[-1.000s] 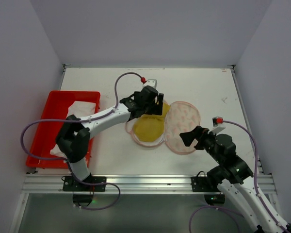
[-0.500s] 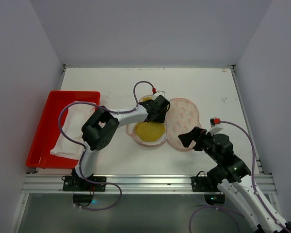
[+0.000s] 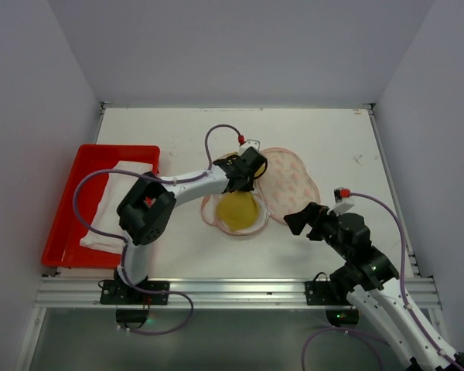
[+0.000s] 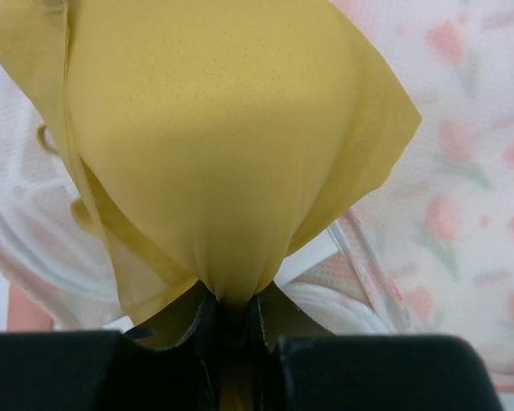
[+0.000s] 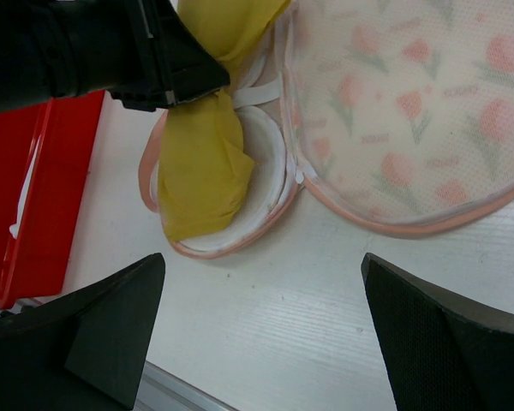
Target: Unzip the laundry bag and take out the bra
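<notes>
Left gripper [image 4: 231, 310] pinching our bra [image 4: 223, 145].
We see it bunched over the opened laundry bag [image 5: 411, 111] on the table [image 3: 178, 131]; our right gripper [image 5: 261, 265] hovers spread wide beside the bag's near edge.

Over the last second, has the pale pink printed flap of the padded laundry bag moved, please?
Yes. The bag's flap has slid away from the near metal rail, toward the far wall, while the left gripper grips the mustard-yellow bra.

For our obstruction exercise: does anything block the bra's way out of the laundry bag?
Nothing visible does. The laundry bag lies unzipped, its flap folded aside, and the left end effector is pinching the bra directly.
</notes>
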`<state>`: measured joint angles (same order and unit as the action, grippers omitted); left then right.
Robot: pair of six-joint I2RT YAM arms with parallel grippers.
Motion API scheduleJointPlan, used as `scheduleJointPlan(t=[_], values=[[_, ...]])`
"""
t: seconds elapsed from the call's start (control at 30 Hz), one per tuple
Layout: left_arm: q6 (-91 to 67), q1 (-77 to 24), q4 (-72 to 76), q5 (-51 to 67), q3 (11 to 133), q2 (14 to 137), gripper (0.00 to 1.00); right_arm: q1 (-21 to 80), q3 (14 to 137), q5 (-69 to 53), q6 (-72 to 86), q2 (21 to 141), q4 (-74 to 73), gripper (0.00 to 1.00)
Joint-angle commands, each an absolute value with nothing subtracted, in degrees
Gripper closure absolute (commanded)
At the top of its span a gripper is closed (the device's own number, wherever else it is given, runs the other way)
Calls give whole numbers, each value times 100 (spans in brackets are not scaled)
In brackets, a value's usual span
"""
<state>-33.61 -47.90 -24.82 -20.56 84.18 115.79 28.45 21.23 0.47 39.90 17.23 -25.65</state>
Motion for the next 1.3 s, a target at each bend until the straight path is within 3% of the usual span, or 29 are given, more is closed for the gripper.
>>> scheduleJointPlan(t=[0.0, 0.33, 0.53, 0.6, 0.93, 1.07, 1.27], values=[[-3349, -4781, -2461, -2136, 8359, 10899, 87, 2848, 2118, 26, 4017, 1767, -2347, 1], [-2892, -4781, -2987, -2714, 8507, 10161, 90, 2848, 2153, -87, 3999, 1731, -2364, 1], [-2110, -4685, -3296, -3804, 8394, 8968, 91, 2848, 2171, -97, 3973, 1731, -2373, 1], [-1830, -4554, -3401, -3858, 8332, 8633, 95, 2839, 2180, -132, 3973, 1758, -2356, 1], [842, -2526, -2874, -3928, 6874, 6304, 100, 2848, 2250, -272, 3964, 1881, -2233, 1], [1589, -1531, -2507, -3954, 6014, 5977, 100, 2848, 2267, -351, 3964, 1995, -2145, 1], [1626, -1029, -2015, -4386, 4775, 6108, 100, 2839, 2461, -387, 3744, 2311, -2162, 1]])
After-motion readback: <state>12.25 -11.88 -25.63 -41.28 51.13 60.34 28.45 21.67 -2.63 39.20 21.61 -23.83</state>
